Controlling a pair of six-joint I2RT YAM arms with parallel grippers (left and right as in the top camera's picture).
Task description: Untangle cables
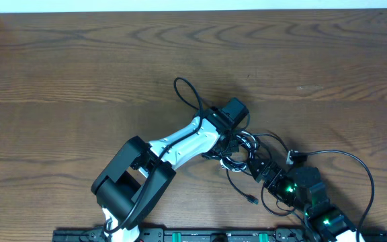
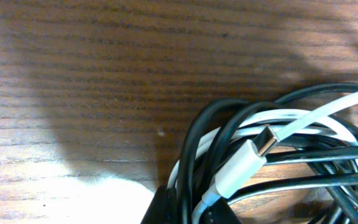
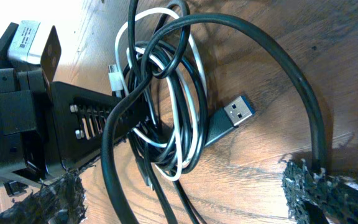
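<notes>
left tool (image 2: 191,210) pinching cables (image 2: 248,157); right tool (image 3: 185,193) spread just beside; broad table (image 1: 79,67) stretches to far edge.

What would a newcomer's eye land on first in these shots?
The knot of black and white cables, lying right of centre on the wooden table. The left gripper is shut inside the bundle, while the right gripper is open, facing it. Close up, a white plug and a blue-tongued USB plug poke out of the loops.
</notes>
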